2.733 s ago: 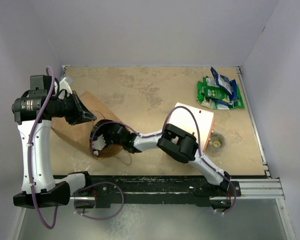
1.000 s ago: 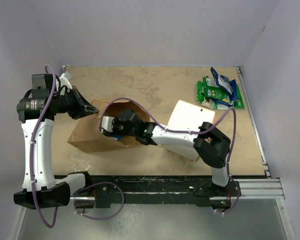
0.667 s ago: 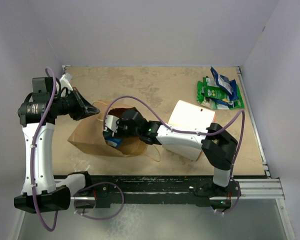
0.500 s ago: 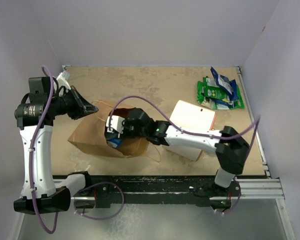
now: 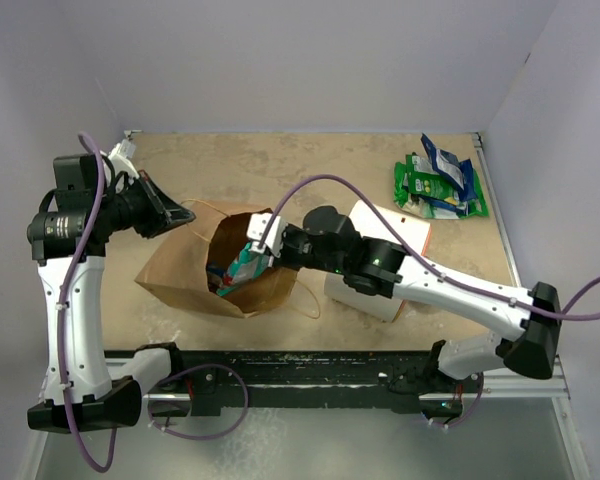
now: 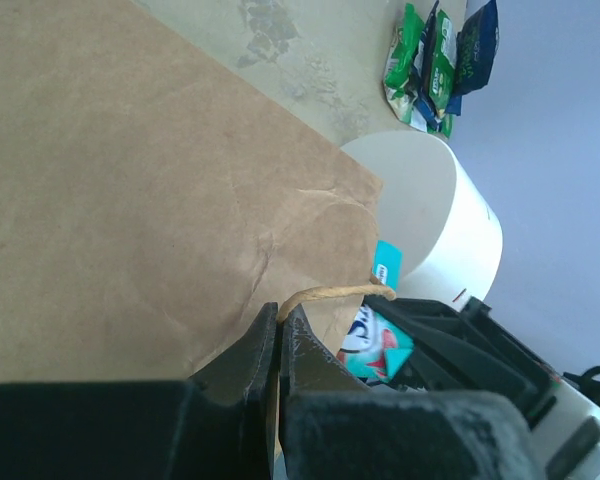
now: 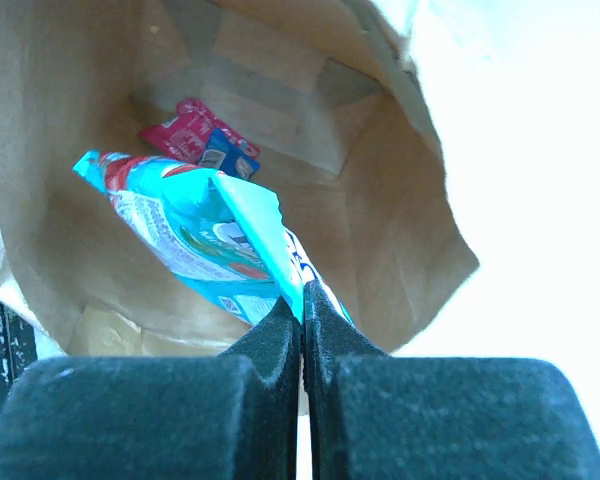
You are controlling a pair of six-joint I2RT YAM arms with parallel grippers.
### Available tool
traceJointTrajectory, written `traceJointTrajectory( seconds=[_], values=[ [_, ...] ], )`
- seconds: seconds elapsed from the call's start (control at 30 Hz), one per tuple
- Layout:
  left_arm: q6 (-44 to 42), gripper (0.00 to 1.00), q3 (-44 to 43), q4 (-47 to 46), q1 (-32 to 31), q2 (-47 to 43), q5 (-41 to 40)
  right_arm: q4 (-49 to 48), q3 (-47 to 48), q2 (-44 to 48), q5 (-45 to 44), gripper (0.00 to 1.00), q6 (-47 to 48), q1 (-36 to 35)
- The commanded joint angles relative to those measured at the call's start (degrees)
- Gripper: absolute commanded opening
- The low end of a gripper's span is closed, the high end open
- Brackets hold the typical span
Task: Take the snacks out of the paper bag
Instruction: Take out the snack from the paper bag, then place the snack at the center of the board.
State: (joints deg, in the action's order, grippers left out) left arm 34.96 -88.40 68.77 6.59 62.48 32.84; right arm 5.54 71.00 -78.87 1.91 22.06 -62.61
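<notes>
Centrally, paper bag (image 5: 185, 278) laid left of middle, its handle (image 6: 325, 292) pinched between the left gripper (image 6: 280, 318) jaws, teal packet (image 7: 195, 235) clamped by the right gripper (image 7: 301, 305) (at the bag's mouth), red and blue packets (image 7: 205, 140) seen deep inside, other snacks (image 5: 440, 182) piled upper right.

The left arm (image 5: 72, 300) is held upright, with the left claw (image 5: 183, 215) pinched closed and pointed rightward. The right arm (image 5: 450, 287) is stretched leftward, with the right claw (image 5: 261, 243) clamped closed.
</notes>
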Motion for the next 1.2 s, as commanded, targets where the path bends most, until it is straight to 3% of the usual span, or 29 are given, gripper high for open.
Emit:
traceJointTrajectory(
  seconds=[0.0,0.13,0.27,0.4,0.5,0.87,1.0,1.17],
  values=[
    [2.4,0.00,1.9,-3.9,-0.2,-1.5,1.6,-0.4,3.9,7.2,-5.3,0.00,-3.3,0.1],
    [2.7,0.00,3.4,-4.3,-0.2,-2.4,1.5,1.6,9.1,10.7,-11.3,0.00,-5.4,0.0],
    [2.6,0.00,5.0,-4.2,-0.2,-3.0,1.5,1.6,15.8,11.9,-28.4,0.00,-8.9,0.1],
    [2.6,0.00,5.6,-4.4,-0.2,-3.1,1.9,-5.0,19.8,10.3,-42.3,0.00,-2.6,1.1],
    [2.6,0.00,5.6,-4.6,-0.2,-2.8,2.4,-10.3,22.3,7.0,-48.6,0.00,0.9,6.1],
    [1.3,0.00,4.3,-3.9,-0.2,-0.7,3.6,-4.2,33.6,-8.1,-51.0,0.00,-7.1,32.2],
    [0.4,0.00,3.0,-3.6,-0.2,1.0,3.5,-2.4,31.9,-9.4,-52.2,0.00,-9.7,37.6],
    [-1.8,0.00,-0.2,-2.3,-0.2,3.9,1.8,3.5,23.1,-6.1,-50.8,0.00,-20.1,45.4]
  ],
)
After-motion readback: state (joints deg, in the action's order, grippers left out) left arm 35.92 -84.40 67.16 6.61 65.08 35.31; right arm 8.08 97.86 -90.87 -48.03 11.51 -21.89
